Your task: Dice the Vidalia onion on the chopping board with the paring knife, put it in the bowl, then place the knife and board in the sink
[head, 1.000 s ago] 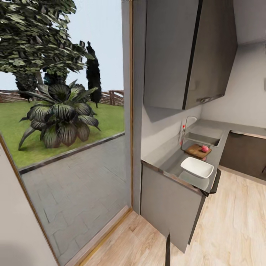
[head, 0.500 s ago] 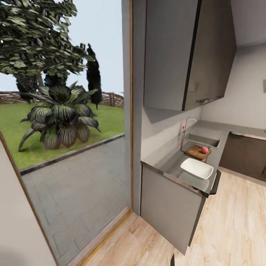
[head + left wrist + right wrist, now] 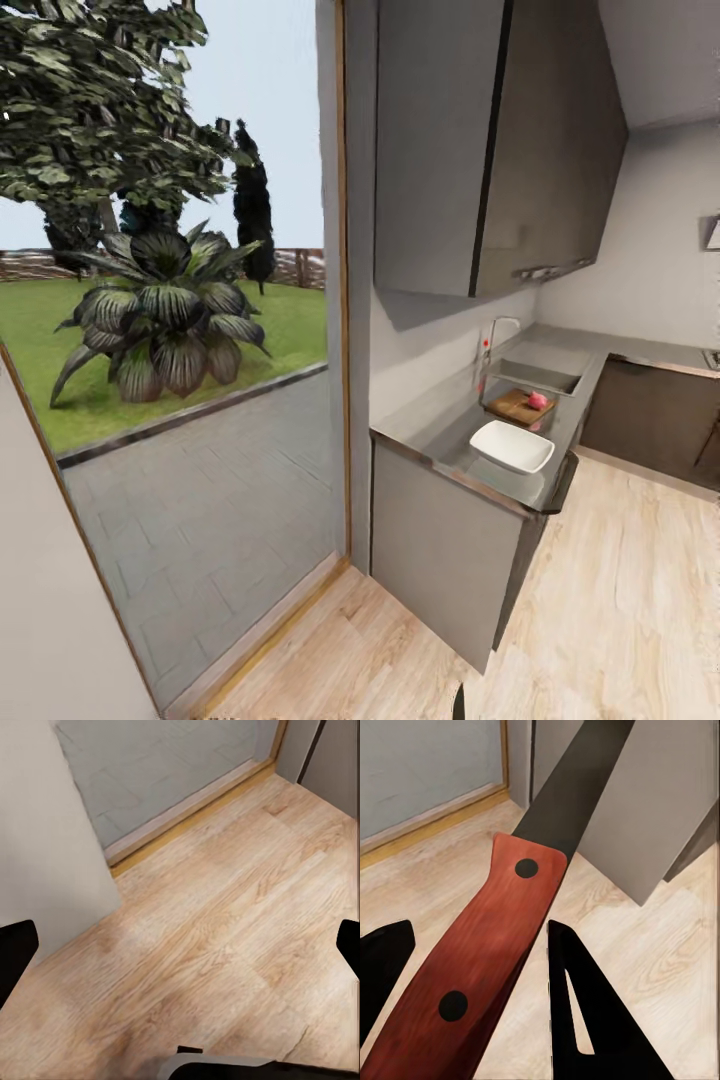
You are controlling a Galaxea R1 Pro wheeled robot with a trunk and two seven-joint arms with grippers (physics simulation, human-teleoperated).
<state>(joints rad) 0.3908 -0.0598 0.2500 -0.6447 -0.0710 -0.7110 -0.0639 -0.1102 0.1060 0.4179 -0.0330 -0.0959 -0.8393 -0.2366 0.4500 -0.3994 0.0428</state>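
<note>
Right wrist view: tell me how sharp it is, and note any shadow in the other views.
Right wrist view: the knife between the claw fingers is crisp, the floor soft. Head view: the bowl and board are small and blurry; the wall cupboard shadows the wall. Left wrist view: a soft shadow falls on the floor.

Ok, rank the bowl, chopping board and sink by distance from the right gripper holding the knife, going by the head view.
1. The bowl, on the near end of the countertop.
2. The chopping board, just behind the bowl, with a pink-red item on it.
3. The sink, farther along, beside the tap.

The right gripper holds the paring knife low over the wooden floor, short of the cabinets.
</note>
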